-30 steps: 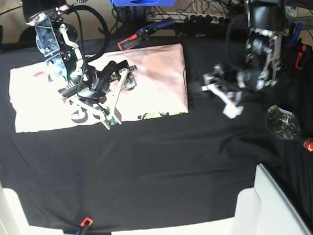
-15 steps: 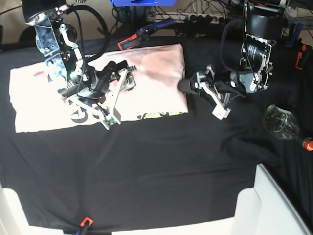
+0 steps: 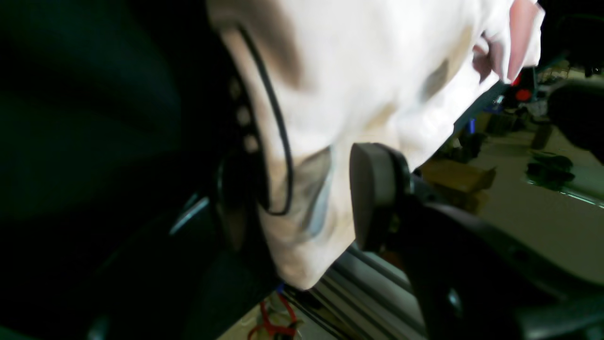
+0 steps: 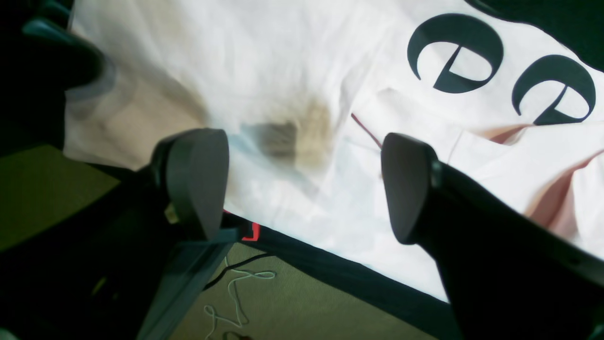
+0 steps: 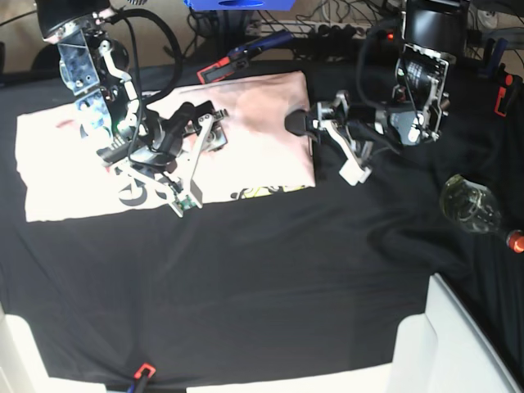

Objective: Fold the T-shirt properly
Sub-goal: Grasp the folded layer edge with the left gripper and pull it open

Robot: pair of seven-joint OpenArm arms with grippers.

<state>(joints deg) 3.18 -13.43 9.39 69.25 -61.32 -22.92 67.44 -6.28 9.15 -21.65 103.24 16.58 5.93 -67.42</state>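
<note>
The T-shirt (image 5: 164, 147) is seen partly folded on the black table cloth (image 5: 270, 278), with the left gripper (image 5: 315, 139) part open and right gripper (image 5: 190, 168) spread wide, nothing held, further folds judged outstanding.

matt pink cotton t-shirt (image 5: 254, 123), black table cloth (image 5: 270, 270)

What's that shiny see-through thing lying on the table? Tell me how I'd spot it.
Start at the black table cloth and follow its right edge, past the two-fingered left gripper near the pale pink cotton T-shirt. There lies a clear glass bottle with a red cap, the only transparent, glinting thing there.
</note>
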